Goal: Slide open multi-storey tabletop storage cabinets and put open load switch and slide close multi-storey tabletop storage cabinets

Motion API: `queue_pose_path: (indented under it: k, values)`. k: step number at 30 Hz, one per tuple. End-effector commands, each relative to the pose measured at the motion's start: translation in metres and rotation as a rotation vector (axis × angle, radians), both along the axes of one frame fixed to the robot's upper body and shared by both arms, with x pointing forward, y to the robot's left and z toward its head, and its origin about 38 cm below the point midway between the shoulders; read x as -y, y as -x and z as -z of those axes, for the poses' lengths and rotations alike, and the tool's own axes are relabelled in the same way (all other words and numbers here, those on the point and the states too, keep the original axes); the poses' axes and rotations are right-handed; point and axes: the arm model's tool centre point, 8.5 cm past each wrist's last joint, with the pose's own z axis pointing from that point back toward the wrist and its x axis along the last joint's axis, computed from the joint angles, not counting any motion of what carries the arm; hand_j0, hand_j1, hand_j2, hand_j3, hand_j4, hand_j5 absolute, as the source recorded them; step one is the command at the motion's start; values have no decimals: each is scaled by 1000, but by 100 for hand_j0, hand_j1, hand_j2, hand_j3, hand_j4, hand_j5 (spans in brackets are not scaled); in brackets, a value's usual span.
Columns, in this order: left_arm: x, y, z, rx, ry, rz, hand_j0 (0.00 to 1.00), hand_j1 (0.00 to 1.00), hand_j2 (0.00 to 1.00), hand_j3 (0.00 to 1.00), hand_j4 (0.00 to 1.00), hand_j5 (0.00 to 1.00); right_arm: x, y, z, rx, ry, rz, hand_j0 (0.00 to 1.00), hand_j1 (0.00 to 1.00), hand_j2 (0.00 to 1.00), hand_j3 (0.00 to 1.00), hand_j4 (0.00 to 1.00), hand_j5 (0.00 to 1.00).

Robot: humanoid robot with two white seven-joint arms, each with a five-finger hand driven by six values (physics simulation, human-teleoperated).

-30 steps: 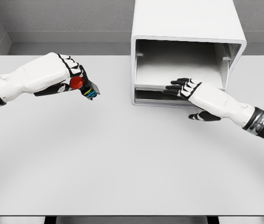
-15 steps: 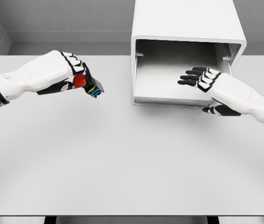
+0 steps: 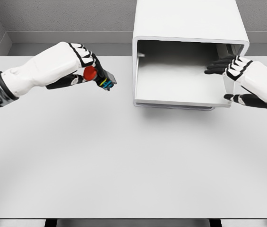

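The cabinet point(image 3: 188, 21) is white outside, pale grey inside its open front. The desk point(image 3: 124, 161) is plain light grey. The switch point(image 3: 99, 78) is black with a red round knob and small blue and yellow marks. Both the left hand point(image 3: 83, 64) and the right hand point(image 3: 239, 75) are white with black fingers and black-and-white striped knuckles.

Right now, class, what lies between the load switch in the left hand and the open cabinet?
Only bare table: in the head view nothing stands between the load switch, held by the left hand, and the cabinet.
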Motion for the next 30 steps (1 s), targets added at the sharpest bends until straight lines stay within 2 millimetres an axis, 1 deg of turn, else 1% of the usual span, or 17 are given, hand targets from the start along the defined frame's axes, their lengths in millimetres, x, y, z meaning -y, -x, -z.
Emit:
queue_pose_path:
  k: [1, 2, 3, 5, 8, 10, 11, 14, 16, 18, 21, 26, 28, 30]
  values:
    - [6, -1, 1, -5, 23, 7, 44, 44, 44, 44, 44, 44, 10, 0, -14, 28, -21, 23, 83, 83, 83, 83, 83, 83]
    - [6, -1, 1, -3, 24, 8, 44, 44, 44, 44, 44, 44, 15, 1, -16, 25, -16, 32, 83, 83, 83, 83, 83, 83]
    - [11, -1, 0, 1, 36, 15, 44, 44, 44, 44, 44, 44, 17, 1, -18, 32, -15, 37, 83, 83, 83, 83, 83, 83]
    - [16, -2, 0, 0, 51, 23, 44, 44, 44, 44, 44, 44, 20, 2, -21, 28, -24, 38, 79, 79, 79, 79, 79, 79]
    - [24, -3, -1, 2, 75, 37, 44, 44, 44, 44, 44, 44, 26, 1, -26, 31, -30, 52, 79, 79, 79, 79, 79, 79]
    - [30, -4, 1, -1, 91, 44, 44, 44, 44, 44, 44, 44, 29, 0, -27, 34, -31, 62, 76, 76, 76, 76, 76, 76]
    - [30, -3, 1, -2, 92, 45, 44, 44, 44, 44, 44, 44, 35, -1, -26, 31, -31, 80, 72, 72, 72, 72, 72, 72]
    - [39, -4, 1, 1, 110, 54, 44, 44, 44, 44, 44, 44, 51, -7, -18, 7, -31, 133, 71, 71, 71, 71, 71, 71]
    - [41, -5, -1, 5, 118, 58, 44, 44, 44, 44, 44, 44, 59, -7, -9, -21, -28, 158, 68, 68, 68, 68, 68, 68]
    - [49, -5, -1, 4, 141, 70, 44, 44, 44, 44, 44, 44, 66, -8, -2, -40, -26, 179, 66, 66, 66, 66, 66, 66]
    - [56, -6, 0, 10, 142, 65, 44, 44, 44, 44, 44, 44, 78, -8, 10, -73, -20, 217, 66, 66, 66, 66, 66, 66]
    - [69, -7, 2, 15, 151, 65, 44, 44, 44, 44, 44, 44, 92, -7, 26, -117, -17, 261, 66, 66, 66, 66, 66, 66]
    - [74, -8, 4, 9, 156, 62, 44, 44, 44, 44, 44, 44, 98, -4, 37, -148, -16, 279, 67, 67, 67, 67, 67, 67]
    - [78, -9, 2, 15, 162, 67, 44, 44, 44, 44, 44, 44, 99, -1, 45, -168, -18, 287, 67, 67, 67, 67, 67, 67]
